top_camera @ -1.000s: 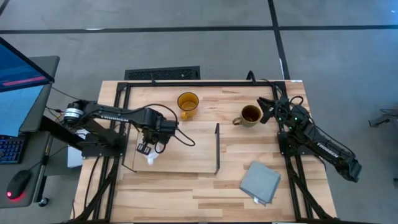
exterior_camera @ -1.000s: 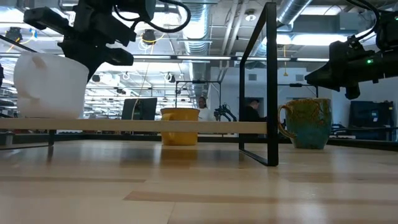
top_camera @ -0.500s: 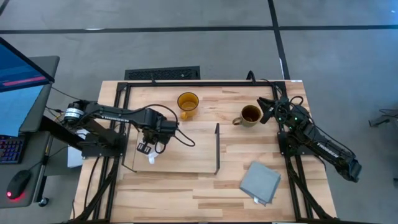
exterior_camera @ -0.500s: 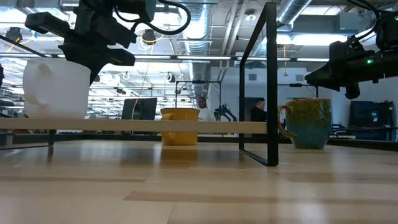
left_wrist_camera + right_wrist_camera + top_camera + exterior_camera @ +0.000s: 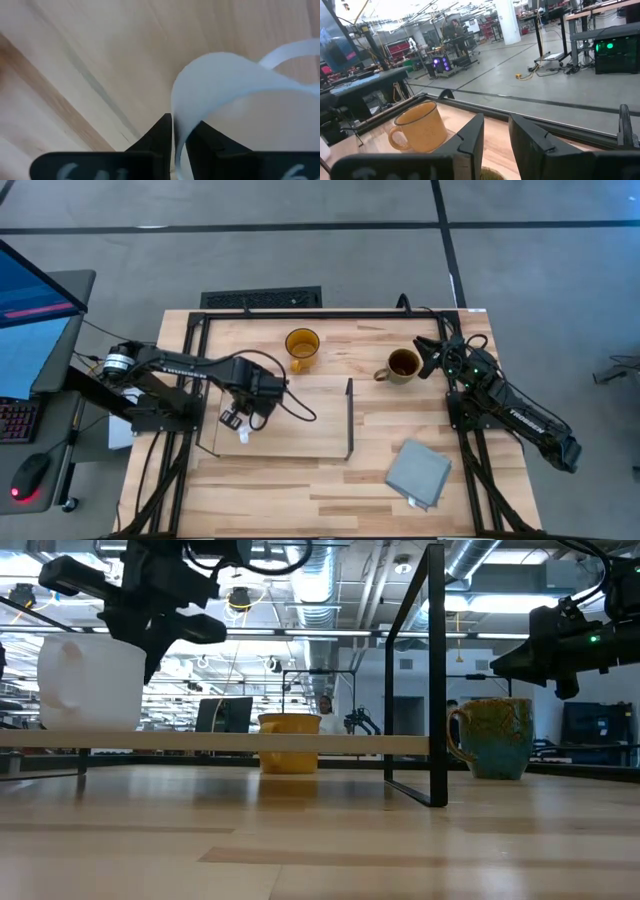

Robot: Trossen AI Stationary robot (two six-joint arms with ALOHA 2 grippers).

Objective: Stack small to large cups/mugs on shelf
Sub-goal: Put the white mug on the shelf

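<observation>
**The little white mug goes on the shelf first**

The left gripper (image 5: 238, 420) has begun to open, with the rim of the small white mug (image 5: 90, 680) between its two fingers (image 5: 161, 137). One finger is inside the mug and one is outside. The mug looks like it sits on the shelf (image 5: 300, 743), near the shelf's left end.

So the step in hand is putting down the smallest mug. Next, I think the fingers need to open wider and lift straight up, so the mug does not tip.

The yellow mug (image 5: 301, 345) waits on the table behind the shelf. The olive-brown mug (image 5: 401, 365) stands on the table, right of the shelf. The right gripper (image 5: 432, 357) hangs just beside it with its fingers apart, holding nothing. These two mugs still have to go on the shelf.
</observation>
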